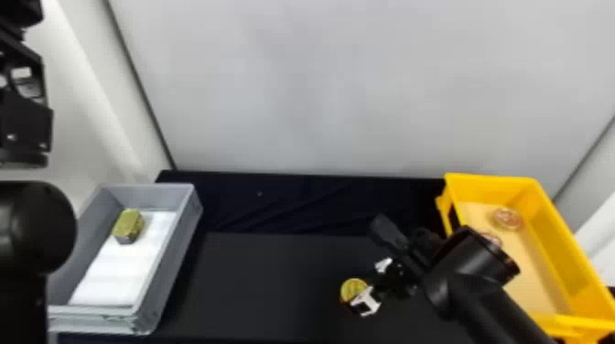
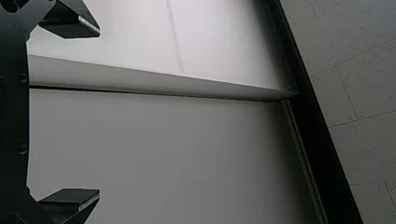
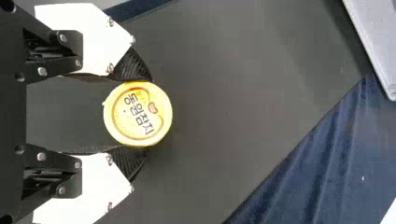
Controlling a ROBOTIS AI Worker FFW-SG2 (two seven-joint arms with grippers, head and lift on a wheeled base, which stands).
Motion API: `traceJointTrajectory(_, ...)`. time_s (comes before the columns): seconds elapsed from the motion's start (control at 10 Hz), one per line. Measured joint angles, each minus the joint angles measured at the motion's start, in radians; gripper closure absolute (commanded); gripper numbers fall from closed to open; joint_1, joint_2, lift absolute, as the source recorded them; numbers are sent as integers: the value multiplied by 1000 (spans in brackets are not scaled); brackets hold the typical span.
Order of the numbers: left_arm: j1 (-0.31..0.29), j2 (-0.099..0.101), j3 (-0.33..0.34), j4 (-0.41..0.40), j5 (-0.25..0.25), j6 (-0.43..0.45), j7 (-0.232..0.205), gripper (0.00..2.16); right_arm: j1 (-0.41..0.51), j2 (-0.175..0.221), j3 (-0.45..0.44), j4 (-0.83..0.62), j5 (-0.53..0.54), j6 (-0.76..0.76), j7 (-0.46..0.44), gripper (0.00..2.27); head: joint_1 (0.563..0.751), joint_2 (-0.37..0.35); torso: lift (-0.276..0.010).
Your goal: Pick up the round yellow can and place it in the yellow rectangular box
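Grasp in hand, we judge: right tool (image 3: 144,114) closed to can's width, pads touching both sides of round yellow can (image 1: 352,288), left of yellow rectangular box (image 1: 494,185). Next we lift, clear box's left wall, lower inside. Left tool (image 2: 99,113) wide open, empty.

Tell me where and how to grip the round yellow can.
I'd take the round yellow can by its curved side, at two opposite points, coming down from above. Its flat round lid faces up, giving little to pinch, while the side suits a two-fingered squeeze. The right tool has a finger on either side.
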Motion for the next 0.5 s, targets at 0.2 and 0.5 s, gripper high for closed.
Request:
traceJointTrajectory(0.2,0,0,1,0,0,1,-1,76,4,-1,1,-19,7,11,10,661,694,54,-3)
traceJointTrajectory(0.5,9,3,11,-5,1,1,-5,76,45,-31,-13,-215,49,116,53,661,694,54,-3)
